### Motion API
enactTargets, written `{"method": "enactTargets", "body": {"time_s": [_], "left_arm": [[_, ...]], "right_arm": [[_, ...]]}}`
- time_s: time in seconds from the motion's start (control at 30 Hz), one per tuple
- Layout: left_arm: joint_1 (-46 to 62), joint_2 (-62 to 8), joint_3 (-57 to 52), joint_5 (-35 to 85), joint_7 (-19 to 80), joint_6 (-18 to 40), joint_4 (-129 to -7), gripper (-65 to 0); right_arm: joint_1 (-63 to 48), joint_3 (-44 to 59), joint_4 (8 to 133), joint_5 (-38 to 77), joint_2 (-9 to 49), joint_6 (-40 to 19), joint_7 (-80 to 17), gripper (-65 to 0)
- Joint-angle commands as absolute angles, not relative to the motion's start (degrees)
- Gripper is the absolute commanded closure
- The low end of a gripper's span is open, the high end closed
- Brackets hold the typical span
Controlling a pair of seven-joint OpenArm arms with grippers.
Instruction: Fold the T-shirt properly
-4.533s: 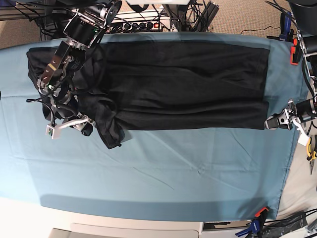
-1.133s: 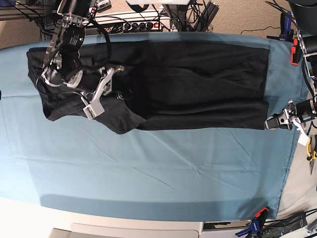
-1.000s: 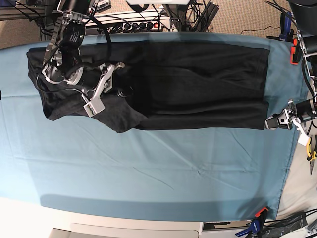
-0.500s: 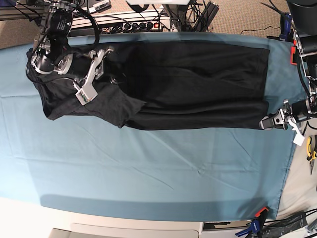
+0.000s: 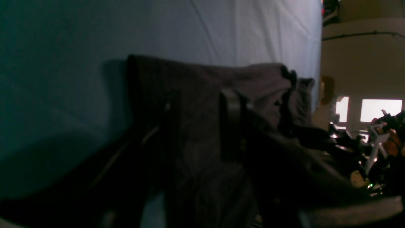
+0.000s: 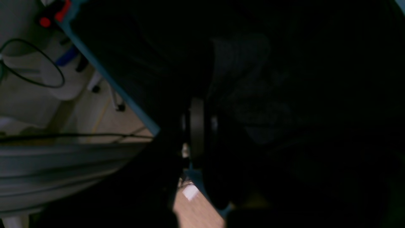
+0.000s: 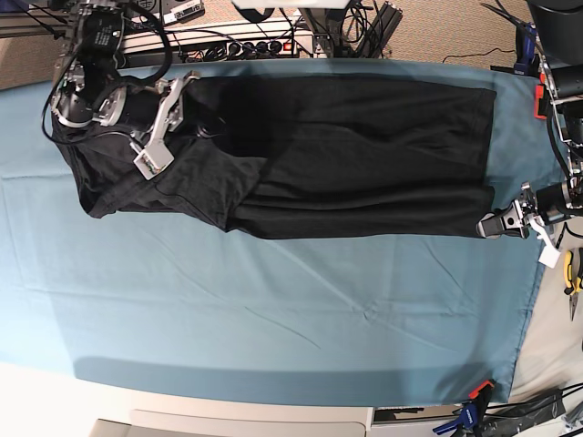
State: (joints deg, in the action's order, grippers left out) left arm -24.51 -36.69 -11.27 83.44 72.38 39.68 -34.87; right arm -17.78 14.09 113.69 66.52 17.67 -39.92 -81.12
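Left hand [image 7: 489,225] is part open at T-shirt's [image 7: 364,155] corner.

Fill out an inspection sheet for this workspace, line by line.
Surface: teal table cloth, lightly creased.
Job's things: black T-shirt spread lengthwise along the far side, its left-of-view end bunched.
Clutter: clamps at the near cloth corner; pliers off the cloth's right edge.
Grippers: right tool shut on the T-shirt; left tool at the T-shirt's corner, grip unclear.
Cables: power strip and wires behind the table.
Surroundings: bare floor.
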Motion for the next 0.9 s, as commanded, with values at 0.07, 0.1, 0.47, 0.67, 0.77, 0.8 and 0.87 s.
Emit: {"method": "enactTargets", "body": {"time_s": [0.07, 0.1, 0.47, 0.67, 0.77, 0.8, 0.87], "left_arm": [[-25.89, -38.09, -11.44, 85.00, 71.96, 40.00, -35.68, -21.0], [-25.87, -38.09, -11.44, 85.00, 71.96, 40.00, -35.68, -21.1], [-25.89, -38.09, -11.44, 85.00, 71.92, 40.00, -35.68, -21.1], [-25.89, -38.09, -11.44, 85.00, 70.13, 40.00, -35.68, -21.1], [-25.89, -38.09, -11.44, 85.00, 69.82, 40.00, -35.68, -21.1], [-25.89, -38.09, -11.44, 85.00, 69.73, 40.00, -35.68, -21.1], [-25.89, -38.09, -11.44, 85.00, 69.76, 40.00, -35.68, -21.1]], "right_arm": [[-17.45, 14.31, 114.80, 68.18, 19.59, -40.00, -80.00, 0.0], [-17.45, 14.31, 114.80, 68.36, 19.77, -40.00, -80.00, 0.0], [-17.78, 14.35, 114.80, 72.60, 19.99, -40.00, -80.00, 0.0], [-17.78, 14.35, 114.80, 72.60, 19.99, -40.00, -80.00, 0.0], [-17.80, 14.35, 114.80, 72.62, 19.99, -40.00, -80.00, -14.0], [-17.80, 14.35, 114.80, 72.64, 19.99, -40.00, -80.00, -20.2], [-17.78, 14.35, 114.80, 72.93, 19.97, -40.00, -80.00, -25.8]]}}
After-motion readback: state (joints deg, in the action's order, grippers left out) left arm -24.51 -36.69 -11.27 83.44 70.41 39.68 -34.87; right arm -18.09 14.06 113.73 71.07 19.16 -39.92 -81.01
